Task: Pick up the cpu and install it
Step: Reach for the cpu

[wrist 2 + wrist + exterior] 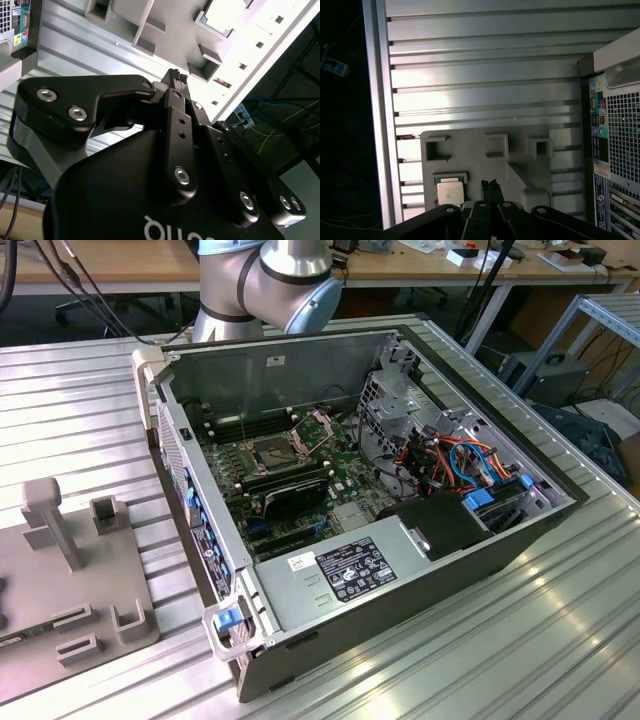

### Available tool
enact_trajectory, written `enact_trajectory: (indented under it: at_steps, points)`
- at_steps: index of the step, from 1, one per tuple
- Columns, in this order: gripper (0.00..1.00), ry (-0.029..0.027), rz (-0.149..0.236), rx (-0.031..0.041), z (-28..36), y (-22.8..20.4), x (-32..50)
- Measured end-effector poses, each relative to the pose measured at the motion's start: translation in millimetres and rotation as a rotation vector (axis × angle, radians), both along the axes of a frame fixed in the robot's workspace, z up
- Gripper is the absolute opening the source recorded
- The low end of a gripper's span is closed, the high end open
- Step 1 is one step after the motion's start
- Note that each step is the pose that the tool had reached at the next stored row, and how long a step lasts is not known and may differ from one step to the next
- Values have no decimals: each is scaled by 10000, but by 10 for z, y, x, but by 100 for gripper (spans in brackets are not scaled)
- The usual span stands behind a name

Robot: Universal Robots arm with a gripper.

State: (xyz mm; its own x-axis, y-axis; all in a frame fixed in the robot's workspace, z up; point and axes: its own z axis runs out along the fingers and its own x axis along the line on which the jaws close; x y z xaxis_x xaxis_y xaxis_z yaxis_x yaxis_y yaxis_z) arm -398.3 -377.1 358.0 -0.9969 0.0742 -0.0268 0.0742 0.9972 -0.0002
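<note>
Cpu [450, 192] seated flat in a framed pocket of the grey holder plate [470, 145], likely to keep it square for pickup. Tool [490, 186] pinched together, empty, near it; plate on worktop [60, 390] at eight o'clock from the open computer case [300, 355] in the exterior view.
</note>
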Motion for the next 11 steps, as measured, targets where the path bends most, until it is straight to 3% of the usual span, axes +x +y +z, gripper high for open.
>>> enact_trajectory:
  at_steps: [3, 11]
  points:
    - [11, 2, 2, -1, -31, -1, -21]
    - [11, 2, 0, -1, -36, 0, -28]
